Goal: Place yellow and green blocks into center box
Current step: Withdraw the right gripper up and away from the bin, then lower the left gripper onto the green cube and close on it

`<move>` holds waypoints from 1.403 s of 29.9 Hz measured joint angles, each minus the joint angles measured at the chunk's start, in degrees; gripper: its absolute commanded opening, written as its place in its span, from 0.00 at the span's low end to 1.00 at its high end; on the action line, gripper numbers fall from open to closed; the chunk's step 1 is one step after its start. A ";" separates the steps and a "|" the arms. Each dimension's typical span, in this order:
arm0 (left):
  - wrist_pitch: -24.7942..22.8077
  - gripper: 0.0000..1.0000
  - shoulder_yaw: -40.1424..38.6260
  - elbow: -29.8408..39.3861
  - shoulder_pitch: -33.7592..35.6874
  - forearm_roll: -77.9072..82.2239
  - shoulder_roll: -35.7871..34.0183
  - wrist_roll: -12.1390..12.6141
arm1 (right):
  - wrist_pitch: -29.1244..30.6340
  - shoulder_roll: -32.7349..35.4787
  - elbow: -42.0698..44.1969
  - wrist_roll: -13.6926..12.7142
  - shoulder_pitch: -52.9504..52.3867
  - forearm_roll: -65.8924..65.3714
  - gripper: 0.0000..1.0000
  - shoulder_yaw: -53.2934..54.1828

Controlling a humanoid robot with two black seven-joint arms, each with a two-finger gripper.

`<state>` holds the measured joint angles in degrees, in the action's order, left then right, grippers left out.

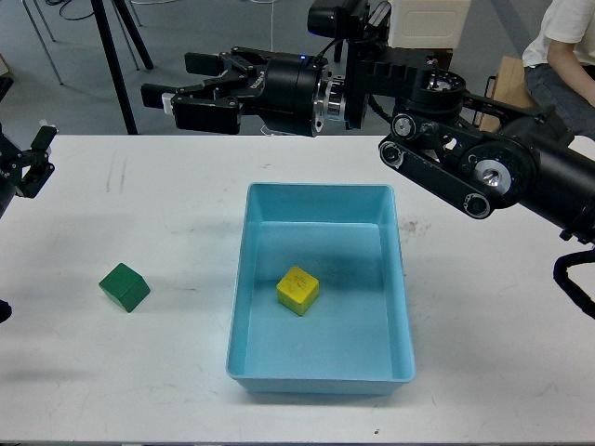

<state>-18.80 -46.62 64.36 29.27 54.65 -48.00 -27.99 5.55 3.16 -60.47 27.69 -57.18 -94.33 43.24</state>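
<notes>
The yellow block [297, 290] lies inside the light blue box [402, 307] at the table's middle, near its centre. The green block [125, 286] sits on the white table, left of the box and apart from it. My right arm reaches across the back of the table, high above it. Its gripper [177, 91] is open and empty, beyond the box's far left corner. Only a bit of my left gripper [28, 167] shows at the left edge, far up and left of the green block. Its fingers cannot be told apart.
The white table [502, 353] spreads around the box. Behind the table stand black stand legs [112, 65], a white and black cabinet [418, 42] and a cardboard box [507, 93]. A seated person [562, 46] is at the top right.
</notes>
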 measured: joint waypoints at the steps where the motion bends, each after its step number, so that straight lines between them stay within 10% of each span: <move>1: 0.02 0.99 0.00 0.80 0.64 5.64 -0.78 0.00 | -0.03 0.91 -1.47 -0.68 2.52 0.82 0.99 2.15; 14: 1.86 0.98 2.39 22.14 1.09 55.29 -7.52 -0.03 | -0.01 11.88 -24.06 -4.71 35.29 5.20 0.99 24.36; 24: -8.58 0.99 18.87 22.47 12.62 70.33 -8.82 0.00 | -1.95 12.03 -29.16 -4.49 55.25 9.63 0.99 38.16; 42: -9.21 0.99 29.94 11.52 17.01 70.35 -4.55 0.00 | -7.36 12.31 -28.31 -4.08 65.64 18.99 0.99 42.98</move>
<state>-28.01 -16.69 75.88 46.28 125.00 -52.55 -27.99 -1.81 15.47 -88.78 23.61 8.46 -75.33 86.22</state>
